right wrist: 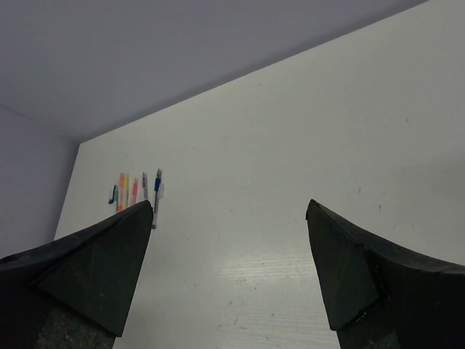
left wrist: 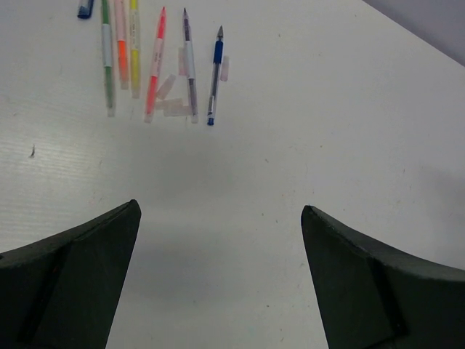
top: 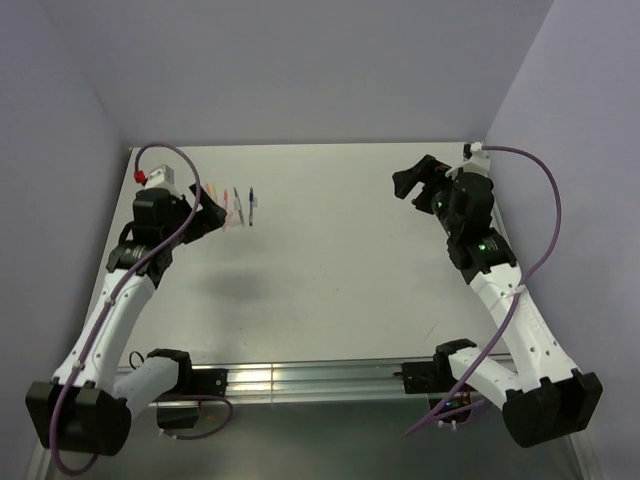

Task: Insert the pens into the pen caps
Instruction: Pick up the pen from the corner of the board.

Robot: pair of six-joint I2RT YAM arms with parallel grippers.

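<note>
Several pens lie side by side at the back left of the table: green, orange, yellow, pink, grey and blue. In the top view they are thin sticks. Short pale translucent pen caps lie among the pens, and a dark blue cap lies at the row's far left. My left gripper hangs open just short of the pens, holding nothing. My right gripper is open and empty at the back right, with the pens far off.
Lilac walls close the table at the back and on both sides. A metal rail with both arm bases runs along the near edge. A purple cable loops off the right wrist.
</note>
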